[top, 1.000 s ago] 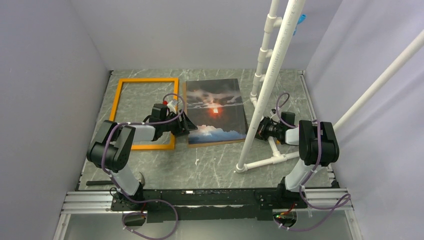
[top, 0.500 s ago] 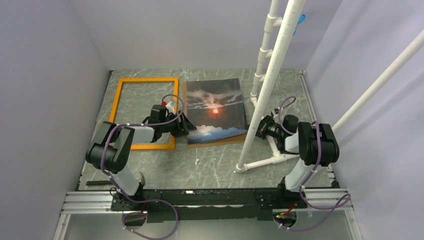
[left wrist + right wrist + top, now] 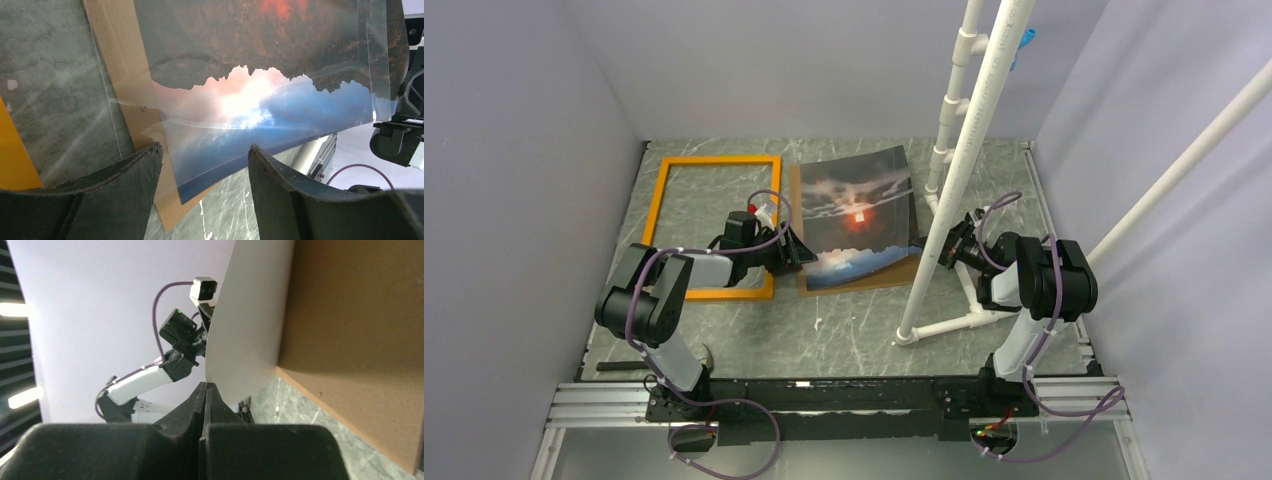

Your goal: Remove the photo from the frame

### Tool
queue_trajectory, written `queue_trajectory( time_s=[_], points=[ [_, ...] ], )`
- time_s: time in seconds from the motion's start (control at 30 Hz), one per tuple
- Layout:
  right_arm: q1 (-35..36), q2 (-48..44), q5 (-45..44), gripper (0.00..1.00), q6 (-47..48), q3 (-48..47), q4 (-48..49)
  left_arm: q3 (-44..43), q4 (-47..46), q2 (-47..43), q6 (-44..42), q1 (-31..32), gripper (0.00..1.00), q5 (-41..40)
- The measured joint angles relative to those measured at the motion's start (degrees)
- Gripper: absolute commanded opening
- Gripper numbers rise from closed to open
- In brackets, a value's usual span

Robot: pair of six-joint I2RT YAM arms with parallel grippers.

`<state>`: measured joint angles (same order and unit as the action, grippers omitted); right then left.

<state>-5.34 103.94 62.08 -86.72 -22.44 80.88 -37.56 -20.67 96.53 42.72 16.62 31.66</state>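
Just right of the frame (image 3: pixel 722 160), I see the photo (image 3: pixel 856 222) lying on the brown backing board (image 3: pixel 120 65), its right edge curled up off the board. My right gripper (image 3: pixel 206 390) has its fingers pinched together on that raised edge. My left gripper (image 3: pixel 205 150) hovers at the photo's near-left corner beside the frame, fingers well apart, gripping nothing. Frame lies flat on the marble table (image 3: pixel 854 335).

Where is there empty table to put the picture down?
The bare strip of table in front, between the frame and photo and the arm bases, is roomiest. The right side is crowded by white pipes and the right arm.
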Motion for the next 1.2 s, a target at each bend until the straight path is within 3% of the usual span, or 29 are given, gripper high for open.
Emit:
queue_trajectory(
  time_s=[0.2, 0.43, 0.57, 0.77, 0.97, 1.2],
  points=[
    [-0.4, -1.8, 0.1, 0.00, -5.2, -0.7, 1.6, 0.7, -1.4, 0.0, 0.2, 0.0, 0.70, 0.1],
    [-0.5, -10.4, 1.5, 0.00, -5.6, -4.7, 0.3, 1.4, -2.9, 0.0, 0.9, 0.0, 0.70, 0.5],
    [-0.4, -18.0, 1.6, 0.00, -1.6, -9.7, -7.8, 2.1, -4.4, 0.1, 1.4, -0.1, 0.70, 0.7],
    [1.7, -25.7, 1.3, 0.00, 9.5, -22.9, -27.2, 3.2, -7.4, 0.7, 2.4, -0.5, 0.71, 1.6],
    [6.9, -24.0, 0.3, 0.00, 14.2, -33.2, -36.5, 4.7, -10.4, 1.0, 4.2, -0.4, 0.70, 2.6],
    [14.3, -14.2, -2.3, 0.00, 18.7, -53.5, -46.4, 7.1, -15.9, 2.0, 7.9, -0.1, 0.71, 5.0]
  ],
)
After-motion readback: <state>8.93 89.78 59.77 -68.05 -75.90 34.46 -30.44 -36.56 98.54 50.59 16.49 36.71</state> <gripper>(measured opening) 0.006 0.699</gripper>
